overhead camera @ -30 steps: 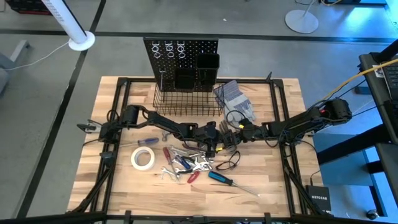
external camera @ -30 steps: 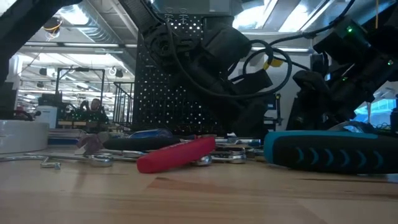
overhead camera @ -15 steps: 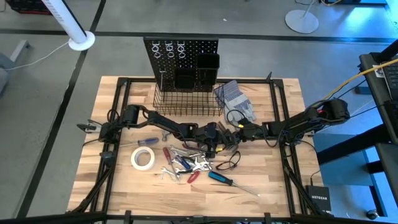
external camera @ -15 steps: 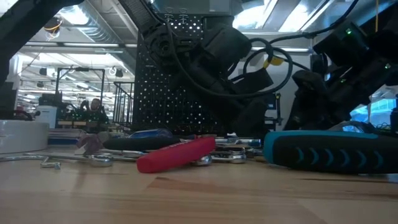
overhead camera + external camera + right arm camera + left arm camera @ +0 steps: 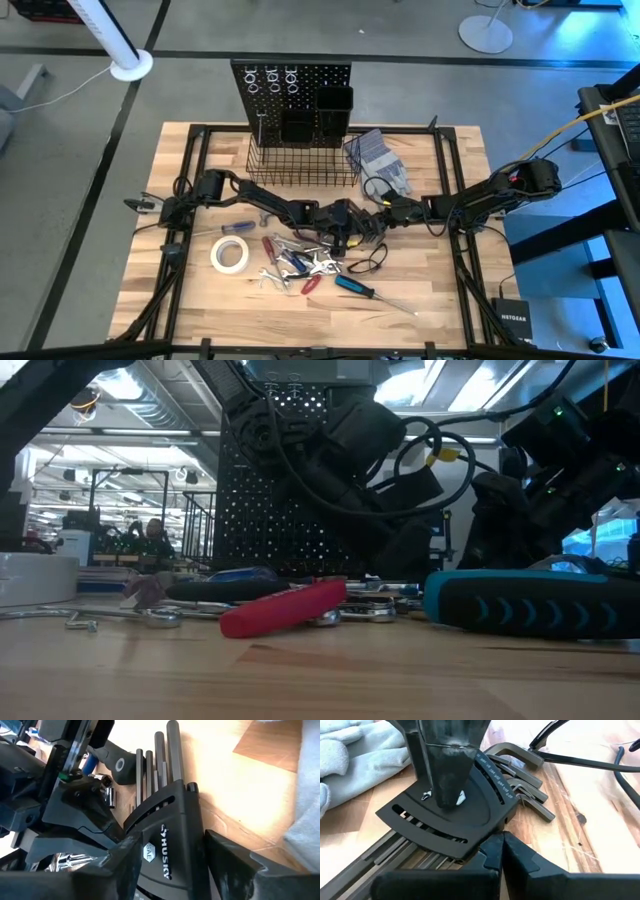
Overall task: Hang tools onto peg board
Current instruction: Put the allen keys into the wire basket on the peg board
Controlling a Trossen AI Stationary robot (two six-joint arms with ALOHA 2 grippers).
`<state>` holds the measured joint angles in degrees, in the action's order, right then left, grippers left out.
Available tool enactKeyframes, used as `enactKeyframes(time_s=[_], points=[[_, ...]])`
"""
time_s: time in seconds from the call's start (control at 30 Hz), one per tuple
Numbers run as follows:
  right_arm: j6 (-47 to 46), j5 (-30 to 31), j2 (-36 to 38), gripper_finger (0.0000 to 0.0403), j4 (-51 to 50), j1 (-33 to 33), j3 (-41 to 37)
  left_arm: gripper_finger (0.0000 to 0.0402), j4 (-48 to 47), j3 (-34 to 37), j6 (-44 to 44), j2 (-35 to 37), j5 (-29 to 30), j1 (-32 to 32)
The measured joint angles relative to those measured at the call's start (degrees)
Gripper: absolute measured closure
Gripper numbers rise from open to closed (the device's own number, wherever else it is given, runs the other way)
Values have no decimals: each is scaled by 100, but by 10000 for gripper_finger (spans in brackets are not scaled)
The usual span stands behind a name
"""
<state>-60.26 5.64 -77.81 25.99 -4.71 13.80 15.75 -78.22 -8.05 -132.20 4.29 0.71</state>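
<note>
Straddling the hex key holder (image 5: 167, 845), right pincer (image 5: 170, 860) parted.

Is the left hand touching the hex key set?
Touching. The left wrist view shows the left hand shut against the edge of the hex key set, its closed fingertips resting against the black holder with nothing between them.

A pale wooden worktop (image 5: 420, 300) stands on a grey concrete floor (image 5: 190, 90) crossed by dark lines, with a white fan base (image 5: 131, 67) and another white round stand (image 5: 485, 33) behind it, while across the room ceiling lights (image 5: 120, 385) shine over distant shelving (image 5: 110, 510).
</note>
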Motion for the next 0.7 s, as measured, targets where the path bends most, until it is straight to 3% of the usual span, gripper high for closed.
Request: enactKeyframes(time_s=[0.2, 0.47, 0.7], points=[[147, 11, 20, 224, 172, 0, 7, 400, -2, 0, -14, 0, -9, 7], [513, 2, 44, 226, 385, -1, 33, 400, -2, 0, -161, -3, -10, 22], [663, -366, 43, 226, 112, -2, 37, 400, 3, 0, -315, -5, 64, 24]])
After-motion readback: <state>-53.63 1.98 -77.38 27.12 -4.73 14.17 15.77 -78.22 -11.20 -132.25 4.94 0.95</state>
